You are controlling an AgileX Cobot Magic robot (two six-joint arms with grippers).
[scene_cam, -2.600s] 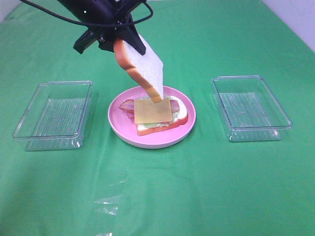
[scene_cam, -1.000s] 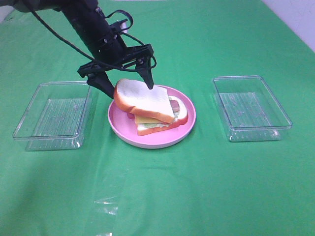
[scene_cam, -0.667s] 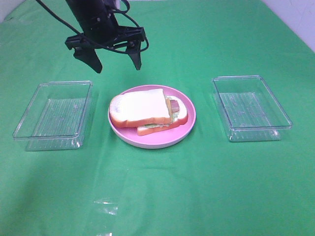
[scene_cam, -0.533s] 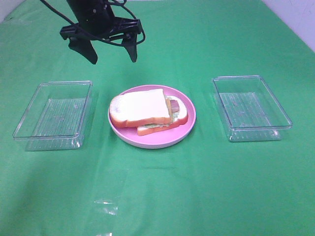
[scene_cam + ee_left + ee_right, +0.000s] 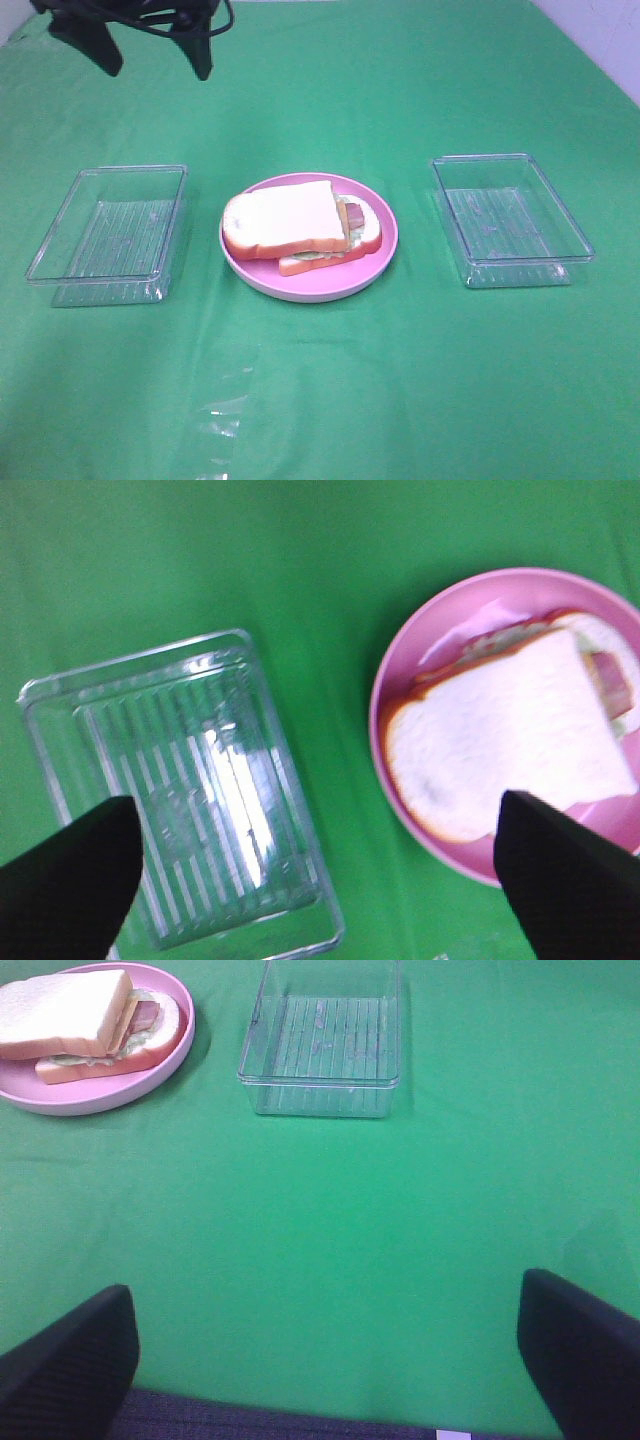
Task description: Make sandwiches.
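A sandwich lies stacked on the round pink plate (image 5: 380, 262); its top white bread slice sits skewed to the left, with bacon and lettuce showing at the right edge. The same sandwich (image 5: 510, 735) appears in the left wrist view and, as the sandwich (image 5: 88, 1025), at the far left of the right wrist view. My left gripper (image 5: 150, 52) hangs high at the back left, open and empty, well away from the plate. Its black fingertips (image 5: 65, 865) frame the left wrist view. My right gripper (image 5: 325, 1355) is open with nothing between its fingers, above bare cloth.
A clear plastic tray (image 5: 110, 232) sits left of the plate and another clear tray (image 5: 510, 218) sits right of it, both on the green cloth. A crumpled bit of clear film (image 5: 222, 420) lies near the front edge.
My left gripper let go of the top bread slice, which settled flat on the sandwich. It then rose and drew back to the far left, staying open.
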